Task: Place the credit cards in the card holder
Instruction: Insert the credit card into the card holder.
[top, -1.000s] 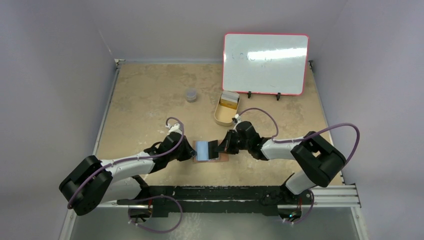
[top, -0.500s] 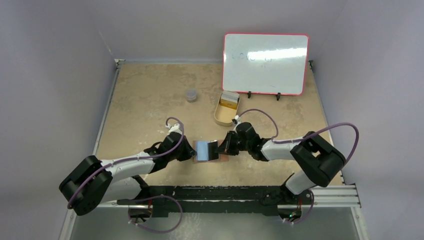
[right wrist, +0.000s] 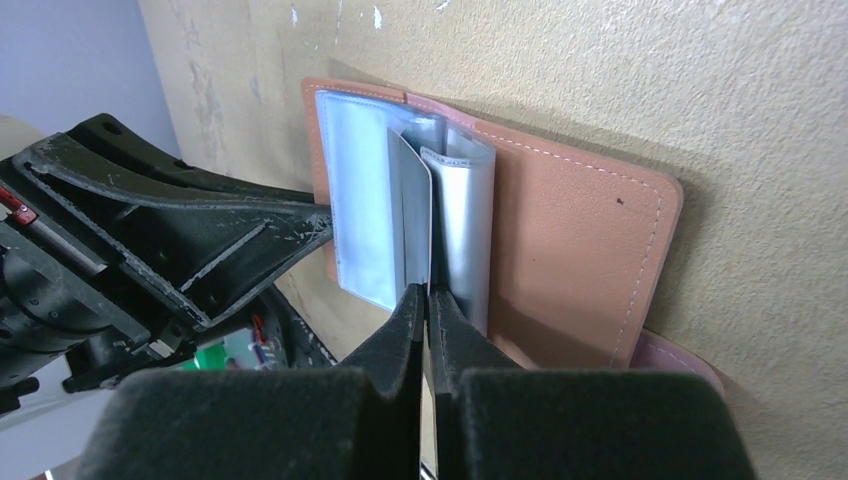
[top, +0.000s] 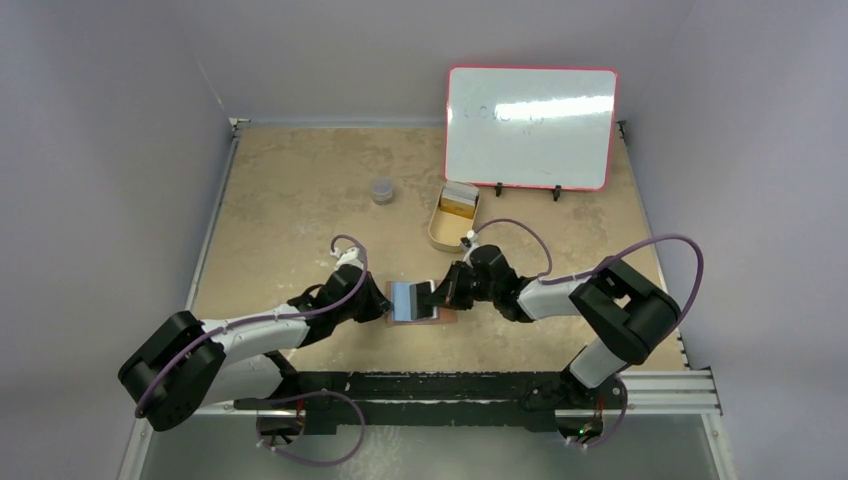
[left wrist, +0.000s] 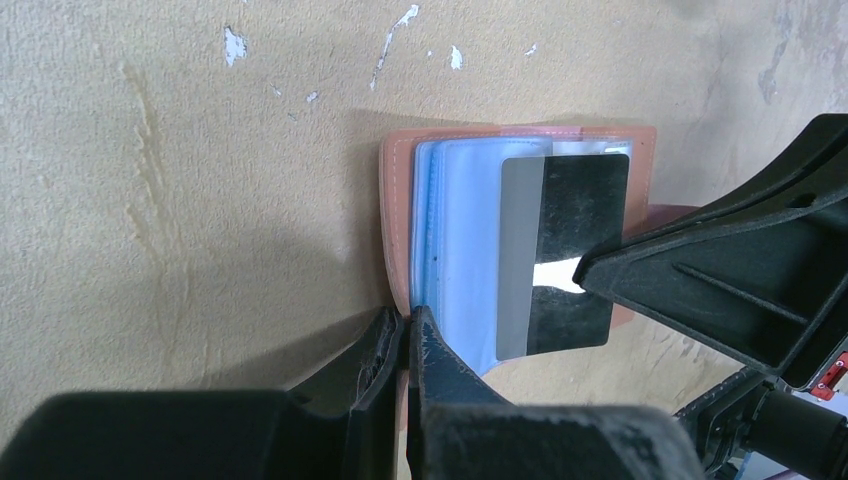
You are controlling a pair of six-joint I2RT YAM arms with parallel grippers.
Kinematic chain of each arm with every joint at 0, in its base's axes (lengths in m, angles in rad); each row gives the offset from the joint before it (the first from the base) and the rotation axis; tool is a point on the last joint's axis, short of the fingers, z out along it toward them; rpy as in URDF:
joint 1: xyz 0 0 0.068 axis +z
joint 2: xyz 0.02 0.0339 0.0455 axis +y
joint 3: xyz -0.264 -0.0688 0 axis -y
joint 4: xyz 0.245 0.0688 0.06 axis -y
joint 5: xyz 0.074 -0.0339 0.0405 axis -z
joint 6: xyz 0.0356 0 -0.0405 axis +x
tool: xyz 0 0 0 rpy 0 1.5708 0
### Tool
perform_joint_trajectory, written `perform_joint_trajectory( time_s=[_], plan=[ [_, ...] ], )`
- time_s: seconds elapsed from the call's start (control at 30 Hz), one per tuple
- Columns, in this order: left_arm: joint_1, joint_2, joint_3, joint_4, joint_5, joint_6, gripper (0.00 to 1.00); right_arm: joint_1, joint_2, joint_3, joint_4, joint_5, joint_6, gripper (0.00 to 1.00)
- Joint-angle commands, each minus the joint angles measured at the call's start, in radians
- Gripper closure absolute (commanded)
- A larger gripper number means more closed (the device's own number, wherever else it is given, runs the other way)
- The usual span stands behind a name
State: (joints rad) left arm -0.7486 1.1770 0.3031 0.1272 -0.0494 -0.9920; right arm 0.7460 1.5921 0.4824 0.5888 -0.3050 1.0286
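Card insertion by the bench's [top: 300, 180] near edge: right fingers [right wrist: 427, 300] clamp a grey-and-black plastic card [left wrist: 565, 250] among the open reddish-brown leather card holder's [right wrist: 570, 230] clear sleeves [right wrist: 360, 210]; left fingers [left wrist: 404, 335] pinch its edge. A slipping sleeve could jam the card.

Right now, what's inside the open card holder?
In the card holder: pale clear sleeves and one grey-and-black credit card the right gripper holds partway between them. Whether other cards sit inside the sleeves is hidden.

Centre frame tight: left claw [top: 388, 303] and right claw [top: 435, 296], pinching a credit card [left wrist: 565, 255], crowd the card holder [top: 447, 316]. Upper centre blocked by tin [top: 445, 232] and whiteboard [top: 530, 127]. Open surface [top: 270, 200] at left.
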Motion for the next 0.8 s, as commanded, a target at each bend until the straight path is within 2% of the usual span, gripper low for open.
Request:
perform_joint_trajectory(
  time_s=[0.0, 0.1, 0.2, 0.37, 0.43, 0.53, 0.77],
  plan=[
    [-0.005, 0.001, -0.015, 0.025, 0.013, -0.009, 1.00, 0.012, -0.001, -0.017, -0.022, 0.012, -0.001, 1.00],
    [-0.005, 0.001, -0.018, 0.031, 0.017, -0.011, 1.00, 0.014, 0.024, 0.007, -0.008, 0.013, -0.010, 1.00],
    [-0.005, -0.002, -0.016, 0.032, 0.019, -0.015, 1.00, 0.030, 0.054, 0.028, -0.023, 0.008, -0.012, 0.94],
    [-0.005, -0.015, -0.014, 0.021, 0.017, -0.016, 1.00, 0.038, -0.011, 0.090, -0.249, 0.096, -0.082, 0.72],
    [-0.005, -0.018, -0.014, 0.019, 0.017, -0.014, 1.00, 0.039, -0.057, 0.108, -0.323, 0.135, -0.100, 0.67],
    [-0.005, -0.019, -0.014, 0.021, 0.019, -0.014, 1.00, 0.040, -0.083, 0.154, -0.385, 0.211, -0.134, 0.63],
    [-0.006, -0.020, -0.014, 0.035, 0.027, -0.021, 1.00, 0.049, -0.059, 0.166, -0.345, 0.170, -0.118, 0.58]
  ],
)
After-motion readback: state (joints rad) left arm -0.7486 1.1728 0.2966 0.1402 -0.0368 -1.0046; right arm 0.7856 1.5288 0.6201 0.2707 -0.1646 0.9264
